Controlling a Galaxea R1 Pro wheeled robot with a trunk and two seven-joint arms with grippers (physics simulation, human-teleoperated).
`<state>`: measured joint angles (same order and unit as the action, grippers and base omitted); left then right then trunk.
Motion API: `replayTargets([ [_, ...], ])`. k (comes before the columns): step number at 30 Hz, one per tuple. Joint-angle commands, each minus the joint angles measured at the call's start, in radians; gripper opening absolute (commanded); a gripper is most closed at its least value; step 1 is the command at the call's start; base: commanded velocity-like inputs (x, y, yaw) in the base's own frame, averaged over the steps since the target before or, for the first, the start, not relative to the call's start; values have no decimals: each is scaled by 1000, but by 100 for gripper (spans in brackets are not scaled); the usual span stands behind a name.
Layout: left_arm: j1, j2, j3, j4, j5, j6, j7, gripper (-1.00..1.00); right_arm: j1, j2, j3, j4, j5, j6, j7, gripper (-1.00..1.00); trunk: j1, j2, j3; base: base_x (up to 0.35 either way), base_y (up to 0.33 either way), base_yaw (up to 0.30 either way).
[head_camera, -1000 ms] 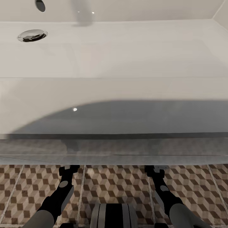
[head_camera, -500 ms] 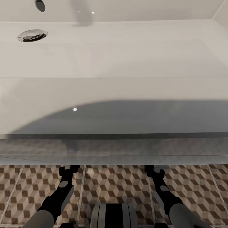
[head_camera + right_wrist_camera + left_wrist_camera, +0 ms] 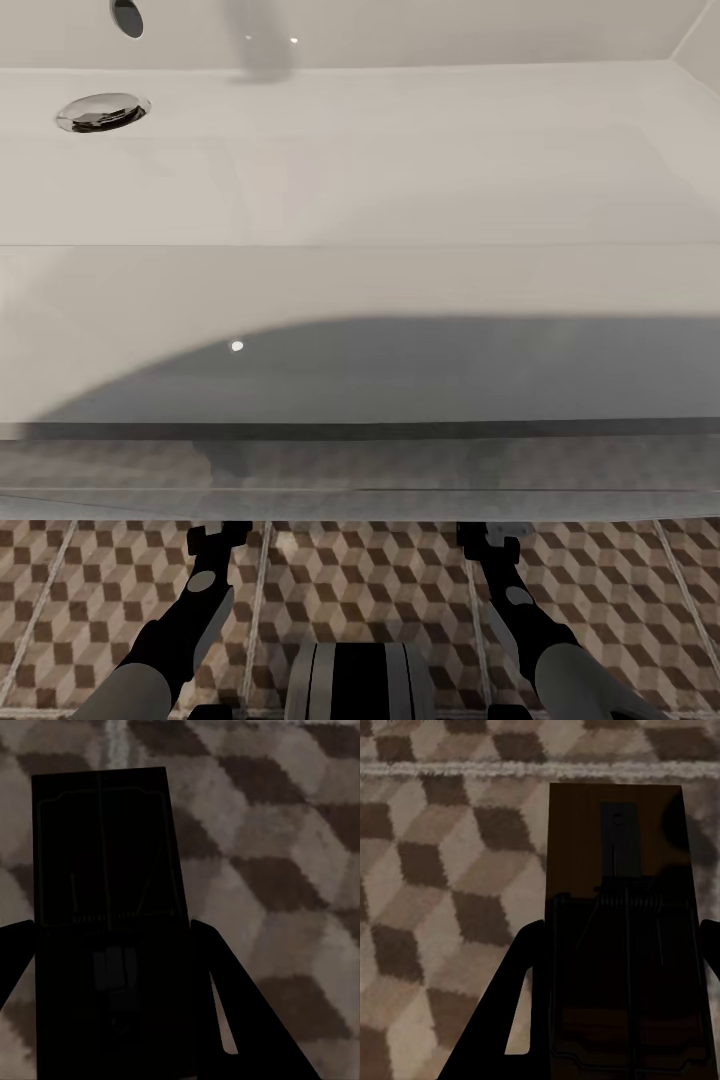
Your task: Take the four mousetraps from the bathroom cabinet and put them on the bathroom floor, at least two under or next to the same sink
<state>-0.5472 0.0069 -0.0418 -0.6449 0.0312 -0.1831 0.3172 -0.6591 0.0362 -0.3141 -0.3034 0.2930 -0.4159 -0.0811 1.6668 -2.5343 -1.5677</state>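
Both arms reach down to the cube-patterned bathroom floor (image 3: 370, 590) just in front of the white sink (image 3: 360, 200). In the left wrist view a dark wooden mousetrap (image 3: 615, 832) with its spring bar sits between the fingers of my left gripper (image 3: 622, 937), which close against its long sides just above the tiles. Another mousetrap (image 3: 105, 817) is held the same way in my right gripper (image 3: 111, 930). From the head camera, the left gripper (image 3: 218, 537) and right gripper (image 3: 490, 537) are partly tucked under the sink's front edge. The cabinet is out of view.
The wide white basin has a chrome drain (image 3: 103, 110) at the far left and an overflow hole (image 3: 127, 15) behind it. Its front edge (image 3: 360, 430) overhangs the grippers. Pale grout lines (image 3: 258, 600) cross the tiles. My base (image 3: 360, 680) is between the arms.
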Motion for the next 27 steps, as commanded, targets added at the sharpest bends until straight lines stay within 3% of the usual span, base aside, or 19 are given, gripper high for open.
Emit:
replayTargets([
  [1,0,1,-5,1,2,-3,8,-100,-1,1,-5,1,8,-3,-2,-100,0,0,0,0,0,0],
  [17,0,9,-4,4,1,11,5,-100,0,1,-5,-1,13,-10,-7,-100,0,0,0,0,0,0],
  [27,0,12,-3,5,3,89,3,-100,-1,1,-5,-2,13,-12,-8,-100,0,0,0,0,0,0],
])
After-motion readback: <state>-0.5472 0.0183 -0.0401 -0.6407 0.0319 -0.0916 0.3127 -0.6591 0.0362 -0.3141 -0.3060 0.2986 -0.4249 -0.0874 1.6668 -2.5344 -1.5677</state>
